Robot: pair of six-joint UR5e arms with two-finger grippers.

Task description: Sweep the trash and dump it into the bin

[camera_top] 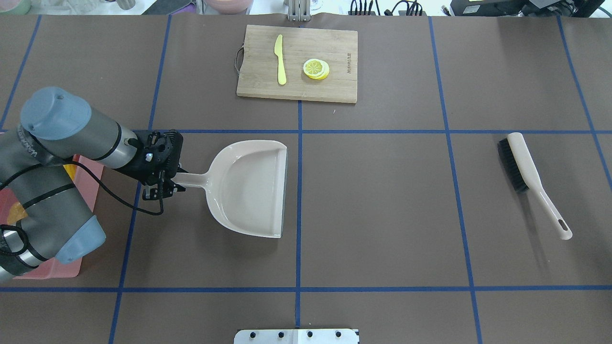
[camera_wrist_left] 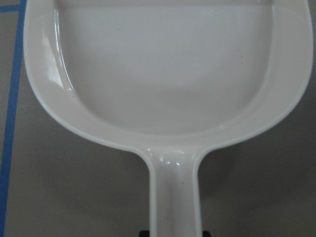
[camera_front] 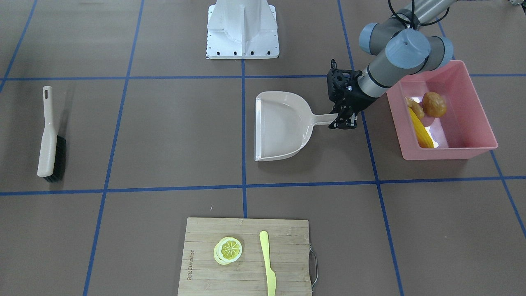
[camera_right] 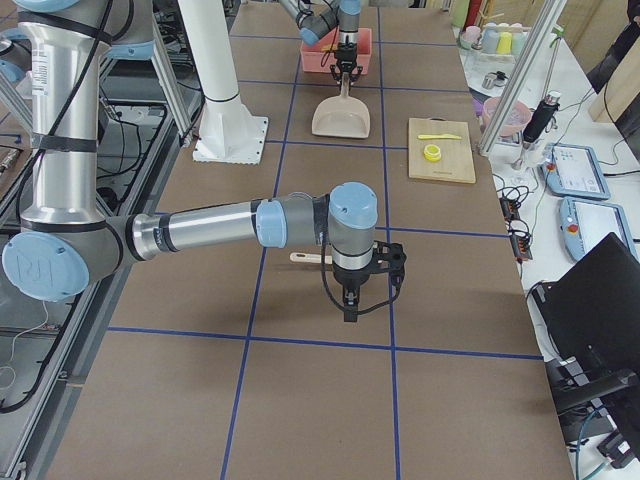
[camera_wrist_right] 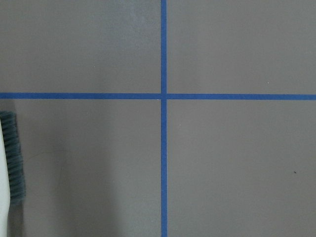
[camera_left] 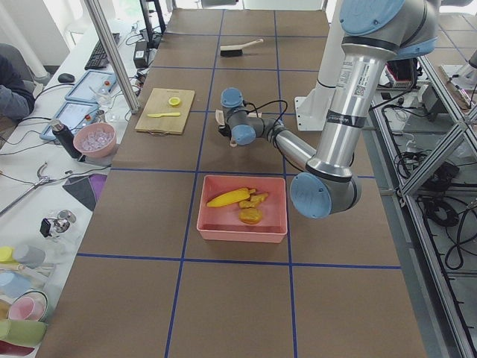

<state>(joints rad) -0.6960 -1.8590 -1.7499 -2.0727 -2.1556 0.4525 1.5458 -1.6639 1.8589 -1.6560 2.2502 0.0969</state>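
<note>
Dustpan (camera_top: 253, 186) flat on table, handle straddled by spread left gripper (camera_top: 165, 186), trash (camera_front: 425, 113) contained in bin (camera_front: 472, 123), right gripper (camera_right: 350, 305) state not discernible.

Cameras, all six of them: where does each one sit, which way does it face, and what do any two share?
Front-facing: across the table, facing the robot; left arm, dustpan, bin.
Overhead: behind the robot, looking forward and down; left arm, brush.
Exterior left: table's end; left arm near, bin in the middle.
Exterior right: opposite end; right arm near.
Left wrist: down on the empty dustpan; no arm shows.
Right wrist: down on bare table, brush bristles at the edge.
Front-facing and overhead share the cutting board, mirrored.
</note>
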